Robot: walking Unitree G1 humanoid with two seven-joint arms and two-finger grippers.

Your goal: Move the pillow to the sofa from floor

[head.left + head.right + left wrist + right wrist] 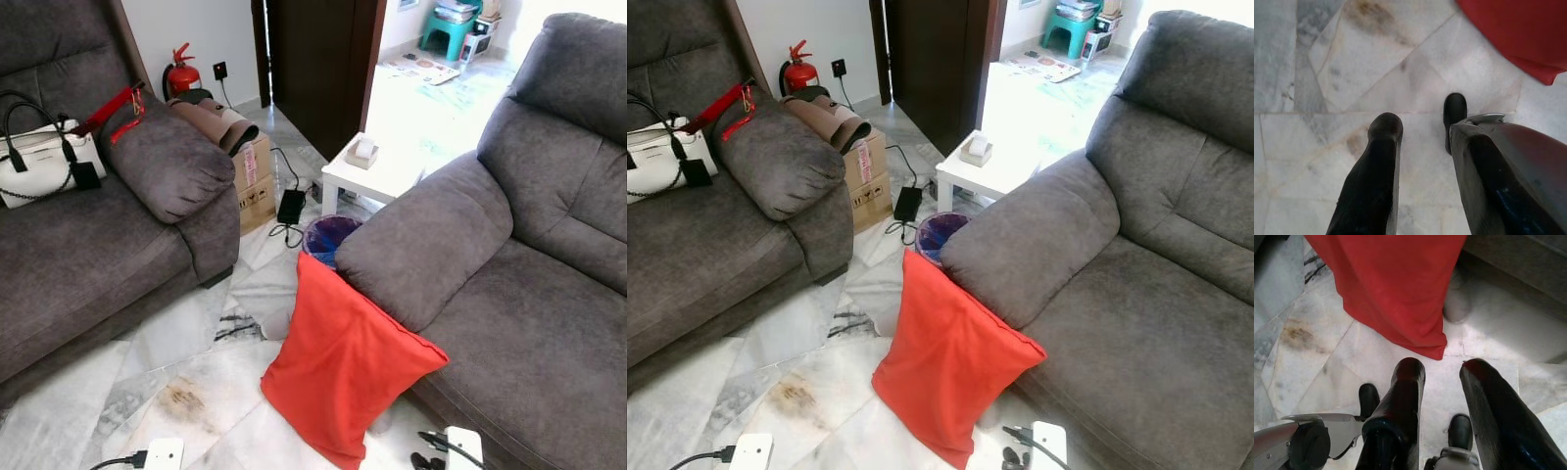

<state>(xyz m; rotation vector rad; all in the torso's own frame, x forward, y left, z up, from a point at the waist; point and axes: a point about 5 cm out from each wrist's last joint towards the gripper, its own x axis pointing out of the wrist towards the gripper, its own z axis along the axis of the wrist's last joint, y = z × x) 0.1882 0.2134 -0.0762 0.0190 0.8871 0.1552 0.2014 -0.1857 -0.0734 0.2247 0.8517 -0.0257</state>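
Red pillow point(345, 370) is leaning on the grey sofa's point(509, 294) armrest, standing on the marble floor point(1415, 73) — left claw point(1420, 120) and right claw point(1442, 372) are both hanging open, empty.

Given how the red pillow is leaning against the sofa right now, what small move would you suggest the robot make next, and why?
Probably reach the right hand forward to the red pillow. The pillow stands on the marble floor, leaning on the right sofa, and its lower corner lies just ahead of that open hand. The left hand hangs open above bare floor, farther from it.
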